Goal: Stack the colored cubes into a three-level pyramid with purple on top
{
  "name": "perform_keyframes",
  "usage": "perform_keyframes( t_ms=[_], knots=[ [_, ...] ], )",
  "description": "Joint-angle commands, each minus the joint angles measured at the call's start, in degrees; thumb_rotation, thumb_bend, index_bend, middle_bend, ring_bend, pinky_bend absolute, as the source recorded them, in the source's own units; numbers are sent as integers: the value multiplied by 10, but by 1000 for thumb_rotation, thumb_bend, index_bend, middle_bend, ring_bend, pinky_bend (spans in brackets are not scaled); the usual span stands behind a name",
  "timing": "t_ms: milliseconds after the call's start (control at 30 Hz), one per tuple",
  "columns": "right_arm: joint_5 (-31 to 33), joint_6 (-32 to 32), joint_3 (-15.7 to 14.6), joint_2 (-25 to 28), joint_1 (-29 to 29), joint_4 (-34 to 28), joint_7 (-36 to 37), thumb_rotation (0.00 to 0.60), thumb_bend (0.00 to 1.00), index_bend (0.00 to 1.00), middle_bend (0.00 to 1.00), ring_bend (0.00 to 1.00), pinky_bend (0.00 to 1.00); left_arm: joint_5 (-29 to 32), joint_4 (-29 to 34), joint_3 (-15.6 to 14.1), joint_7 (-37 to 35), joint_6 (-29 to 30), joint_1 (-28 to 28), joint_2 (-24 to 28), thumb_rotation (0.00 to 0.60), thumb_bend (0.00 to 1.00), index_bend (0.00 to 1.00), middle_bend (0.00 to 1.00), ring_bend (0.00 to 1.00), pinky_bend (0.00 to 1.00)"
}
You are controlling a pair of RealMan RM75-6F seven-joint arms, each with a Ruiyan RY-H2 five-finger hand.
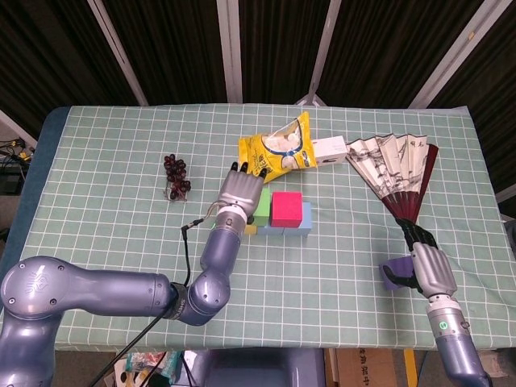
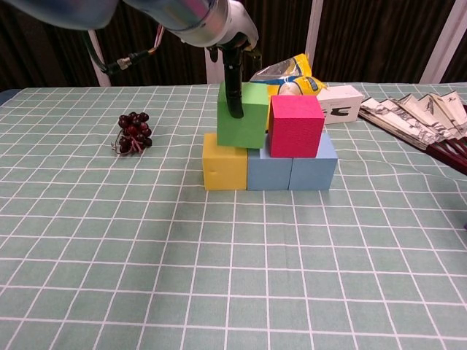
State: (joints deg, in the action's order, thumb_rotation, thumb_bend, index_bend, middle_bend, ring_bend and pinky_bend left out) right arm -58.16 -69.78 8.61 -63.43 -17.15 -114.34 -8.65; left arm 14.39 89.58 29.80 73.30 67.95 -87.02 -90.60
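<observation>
A bottom row of a yellow cube [image 2: 224, 166] and two blue cubes [image 2: 292, 169] stands mid-table. A pink cube [image 2: 296, 125] sits on the blue ones. My left hand [image 1: 240, 190] holds a green cube [image 2: 243, 115] at second-level height, over the yellow-blue seam and beside the pink cube; a dark finger [image 2: 235, 89] runs down its front face. Whether it rests on the row I cannot tell. The purple cube [image 1: 394, 274] is at the table's near right edge, under my open right hand [image 1: 427, 269].
A bunch of dark grapes [image 2: 133, 132] lies left of the stack. A yellow snack bag [image 1: 276, 151], a small white box [image 1: 329, 148] and an open paper fan [image 1: 401, 172] lie behind and to the right.
</observation>
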Motion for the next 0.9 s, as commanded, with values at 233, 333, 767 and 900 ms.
perform_keyframes(
  t_ms=[233, 333, 767, 900],
  knots=[
    [0, 0, 0, 0, 0, -1, 2, 600, 339, 0, 61, 0, 0, 4, -17, -2, 6, 5, -12, -15, 600, 421, 0, 377, 0, 0],
    [0, 1, 0, 2, 0, -2, 3, 600, 339, 0, 61, 0, 0, 2, -23, -2, 6, 5, -15, -21, 600, 421, 0, 377, 0, 0],
    [1, 4, 0, 3, -1, -2, 7, 600, 338, 0, 61, 0, 0, -3, -39, -2, 10, 9, -26, -41, 600, 421, 0, 378, 4, 0],
    [0, 3, 0, 4, -1, -3, 8, 600, 339, 0, 61, 0, 0, -3, -44, 0, 11, 12, -27, -45, 600, 421, 0, 379, 12, 0]
  ],
)
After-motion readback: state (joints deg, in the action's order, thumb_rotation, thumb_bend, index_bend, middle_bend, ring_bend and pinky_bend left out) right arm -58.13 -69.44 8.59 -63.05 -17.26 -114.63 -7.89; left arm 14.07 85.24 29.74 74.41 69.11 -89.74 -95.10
